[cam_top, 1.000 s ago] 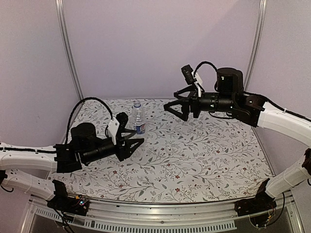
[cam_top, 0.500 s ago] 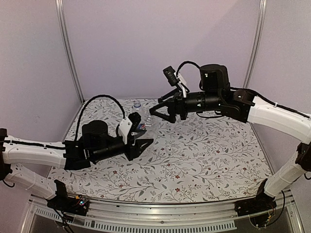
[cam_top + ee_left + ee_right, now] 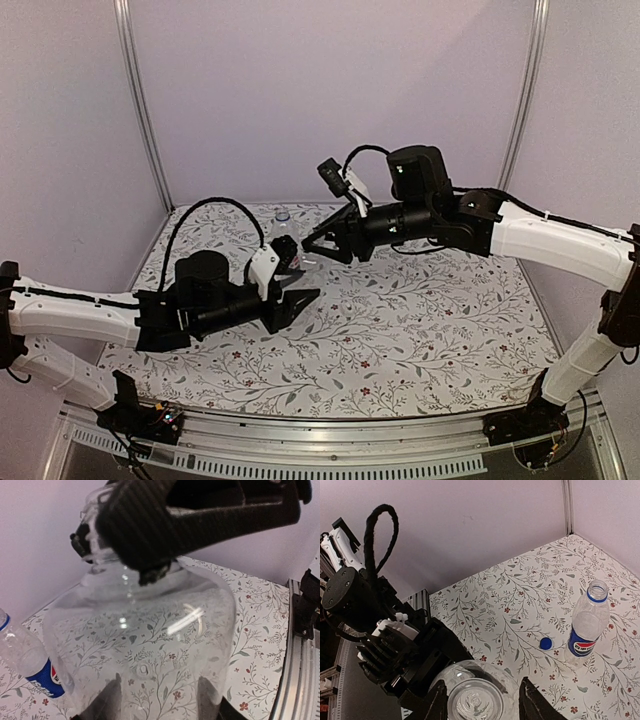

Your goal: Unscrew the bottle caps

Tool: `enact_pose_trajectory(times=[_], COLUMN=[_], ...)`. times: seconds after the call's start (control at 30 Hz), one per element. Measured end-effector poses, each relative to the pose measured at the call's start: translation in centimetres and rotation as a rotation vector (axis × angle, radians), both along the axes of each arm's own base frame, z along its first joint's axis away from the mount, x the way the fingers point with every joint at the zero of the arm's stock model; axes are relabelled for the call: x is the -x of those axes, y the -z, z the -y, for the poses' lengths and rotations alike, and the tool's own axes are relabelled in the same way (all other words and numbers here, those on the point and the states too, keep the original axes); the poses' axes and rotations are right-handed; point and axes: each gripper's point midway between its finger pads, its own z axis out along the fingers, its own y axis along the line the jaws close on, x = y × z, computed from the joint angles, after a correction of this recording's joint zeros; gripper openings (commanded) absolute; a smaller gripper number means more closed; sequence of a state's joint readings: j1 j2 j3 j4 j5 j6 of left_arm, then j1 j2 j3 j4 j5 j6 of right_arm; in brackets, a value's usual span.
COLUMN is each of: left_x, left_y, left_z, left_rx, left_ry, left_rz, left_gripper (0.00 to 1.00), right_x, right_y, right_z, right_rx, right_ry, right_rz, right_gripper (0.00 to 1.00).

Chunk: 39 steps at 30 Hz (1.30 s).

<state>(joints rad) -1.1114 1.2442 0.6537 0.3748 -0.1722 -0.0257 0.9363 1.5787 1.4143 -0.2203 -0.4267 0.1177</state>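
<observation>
My left gripper (image 3: 157, 700) is shut on the body of the short clear bottle (image 3: 145, 630) and holds it up off the table. From above, my right gripper (image 3: 480, 702) straddles the bottle's pale see-through cap (image 3: 475, 706). Its fingers (image 3: 532, 700) stand at either side, and a little gap still shows at the cap's rim. In the top view both grippers meet at mid-table, left (image 3: 297, 282) and right (image 3: 316, 244). The Pepsi bottle (image 3: 588, 625) stands upright with an open neck. Its blue cap (image 3: 546, 643) lies on the cloth beside it.
The flowered tablecloth (image 3: 520, 595) covers the table. Purple walls close in the back and sides. An aluminium rail (image 3: 300, 680) runs along the near edge. The Pepsi bottle (image 3: 283, 222) stands just behind the two grippers.
My right arm swung left and down onto the held bottle's top, and its jaws narrowed around the cap. My left arm moved the clear bottle slightly right.
</observation>
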Motion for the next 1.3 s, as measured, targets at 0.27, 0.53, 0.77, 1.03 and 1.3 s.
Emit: enact_pose_trajectory(times=[0.27, 0.53, 0.77, 1.03, 1.3], left_x=[-0.2, -0.2, -0.4, -0.7, -1.0], left_y=[0.1, 0.3, 0.0, -0.4, -1.0], left_z=[-0.2, -0.3, -0.3, -0.7, -2.1], left_rx=[-0.006, -0.020, -0.006, 0.021, 0.041], left_ry=[-0.014, -0.021, -0.034, -0.072, -0.131], left_rz=[0.001, 0.004, 0.007, -0.006, -0.007], left_gripper=[0.50, 0.55, 0.83, 1.00, 1.00], right_x=[0.4, 0.3, -0.7, -5.8, -12.1], right_y=[-0.1, -0.2, 0.4, 0.9, 2.4], right_z=[-0.2, -0.2, 0.2, 3.9, 9.4], right_rx=[-0.005, -0.011, 0.022, 0.092, 0.203], right_ry=[-0.016, -0.013, 0.041, 0.262, 0.538], right_rz=[-0.004, 0.001, 0.019, 0.081, 0.160], right_gripper=[0.17, 0.00, 0.00, 0.00, 0.00])
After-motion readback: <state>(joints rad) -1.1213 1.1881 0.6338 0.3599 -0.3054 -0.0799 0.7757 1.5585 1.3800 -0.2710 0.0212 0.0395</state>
